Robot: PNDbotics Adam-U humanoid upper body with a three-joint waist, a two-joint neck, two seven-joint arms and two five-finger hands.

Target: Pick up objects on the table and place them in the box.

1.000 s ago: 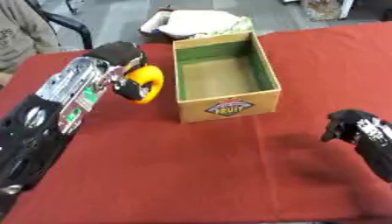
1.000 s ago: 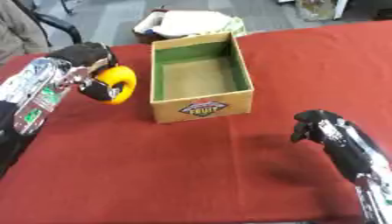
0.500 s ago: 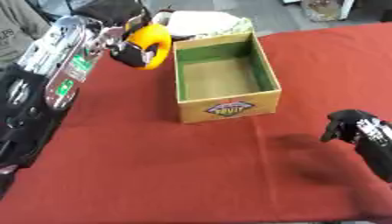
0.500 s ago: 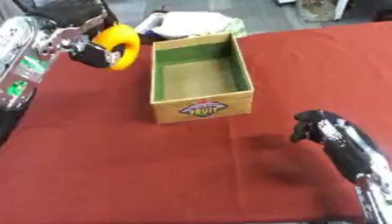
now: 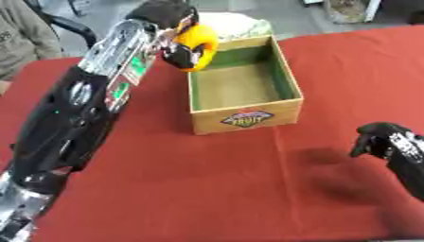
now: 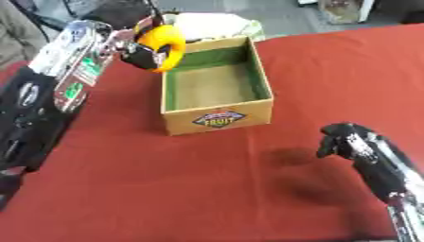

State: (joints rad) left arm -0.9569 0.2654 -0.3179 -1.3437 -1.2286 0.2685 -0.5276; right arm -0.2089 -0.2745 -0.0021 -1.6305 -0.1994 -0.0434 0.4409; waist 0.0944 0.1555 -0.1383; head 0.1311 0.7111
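Yellow object (image 5: 197,46) in left hand (image 5: 168,16)

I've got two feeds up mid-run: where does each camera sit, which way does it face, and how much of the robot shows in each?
Left eye view: in the head, looking down at the red table and box; left arm enters from the left, left hand holding the yellow object at the box's far left corner.
Right eye view: beside it, same downward aim; right hand shows curled, empty, lower right.
Shared: the same moment, nearly the same picture.
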